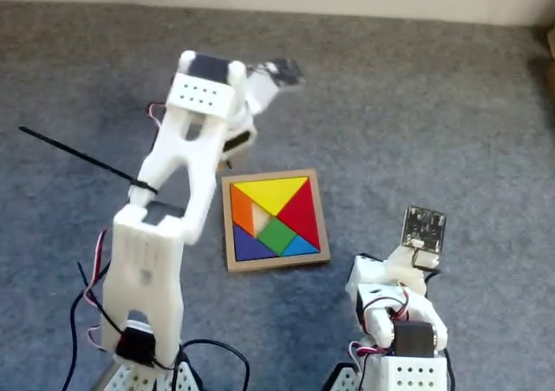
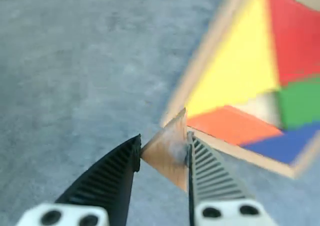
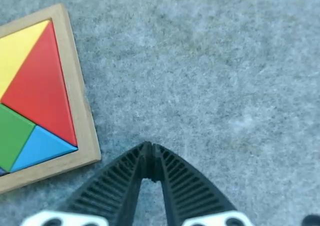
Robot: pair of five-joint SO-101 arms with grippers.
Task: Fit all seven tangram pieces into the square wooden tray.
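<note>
The square wooden tray lies mid-table holding yellow, red, orange, green, dark blue and light blue pieces. A pale triangular gap shows between them. My left gripper is shut on a small wood-coloured triangle, just outside the tray's edge near the yellow piece. My right gripper is shut with nothing in it, over carpet beside the tray's corner by the light blue piece.
Grey carpet covers the table all round the tray. A thin black cable tie sticks out leftward from the left arm. The right arm sits folded at the front right.
</note>
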